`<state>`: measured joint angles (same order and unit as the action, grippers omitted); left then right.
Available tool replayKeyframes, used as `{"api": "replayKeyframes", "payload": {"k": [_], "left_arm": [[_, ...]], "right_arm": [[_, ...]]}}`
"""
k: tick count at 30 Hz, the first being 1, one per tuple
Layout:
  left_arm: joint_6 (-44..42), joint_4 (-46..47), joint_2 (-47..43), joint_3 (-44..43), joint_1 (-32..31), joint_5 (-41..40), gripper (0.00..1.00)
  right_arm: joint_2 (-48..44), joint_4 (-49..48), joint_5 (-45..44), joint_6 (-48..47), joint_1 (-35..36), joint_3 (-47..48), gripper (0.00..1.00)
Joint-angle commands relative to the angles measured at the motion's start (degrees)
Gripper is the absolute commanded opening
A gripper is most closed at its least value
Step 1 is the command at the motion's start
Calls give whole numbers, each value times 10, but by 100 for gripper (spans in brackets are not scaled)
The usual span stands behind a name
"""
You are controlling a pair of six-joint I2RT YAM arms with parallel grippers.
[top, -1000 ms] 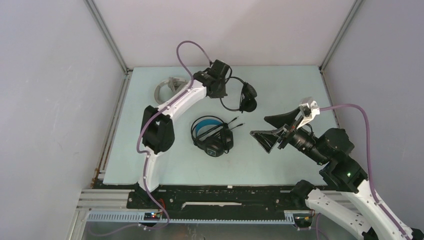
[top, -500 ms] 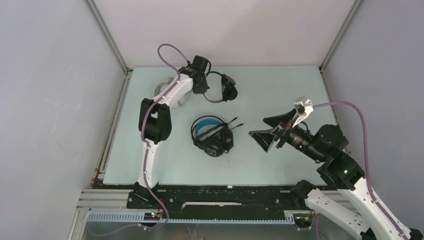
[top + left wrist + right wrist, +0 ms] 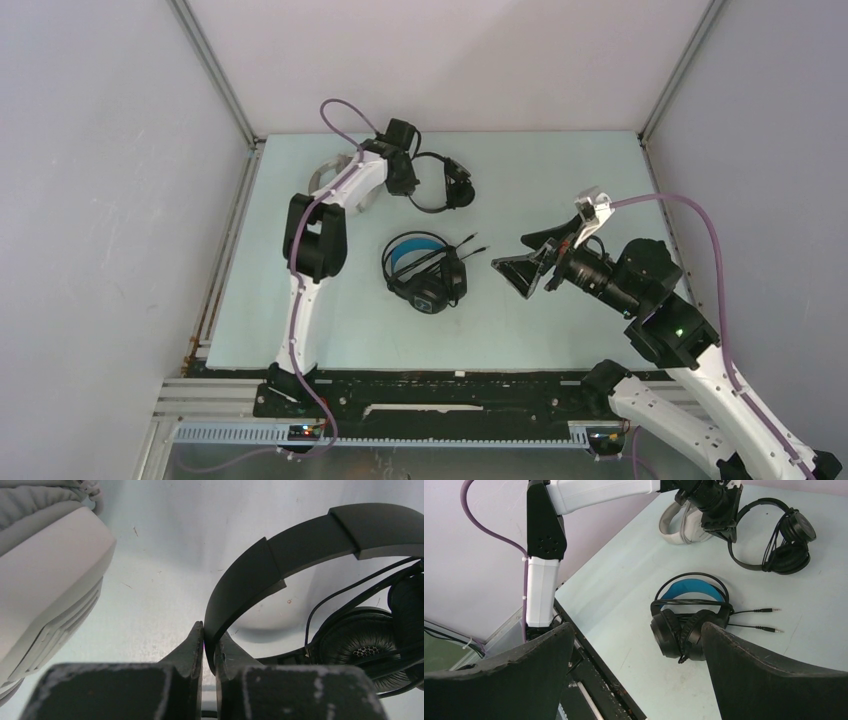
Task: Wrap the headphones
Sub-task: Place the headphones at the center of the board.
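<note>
Worktop point(image 3: 560, 180) is a flat pale green sheet, and all three headsets are lying on it. The left tool point(image 3: 209, 630) is reached way out to the far left end and is clamped on the thin headband of the slim all-black corded headphones point(image 3: 445, 185). The band sits right between its fingers, and the ear cups lie off to the right with the cord draped across them. The right tool point(image 3: 508, 252) hangs over the right side, spread wide with nothing in it. The chunky white-grey headphones point(image 3: 325, 180) sit just left of the left tool, by the far left corner. The black over-ear headphones with blue inner lining point(image 3: 425, 270) are mid-worktop, cord bundled across the cups, with two small jack plugs point(image 3: 769, 611) poking out to the right.
</note>
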<state>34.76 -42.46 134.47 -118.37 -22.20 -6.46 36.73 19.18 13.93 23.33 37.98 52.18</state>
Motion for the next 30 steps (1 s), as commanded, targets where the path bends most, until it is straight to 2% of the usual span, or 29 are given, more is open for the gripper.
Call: {"api": "replayKeyframes", "payload": {"k": [1,16,30], "left_arm": [[19,29,3,-44,8,21,12],[21,32,26,-52,14,36,18],[14,31,31,-52,20,43,25]], "right_arm": [[8,-18,12,-9,-8,-5,100],[19,-30,56,-11,-53,-10,100],[22,-25,58,-10,-67,-10,100]]}}
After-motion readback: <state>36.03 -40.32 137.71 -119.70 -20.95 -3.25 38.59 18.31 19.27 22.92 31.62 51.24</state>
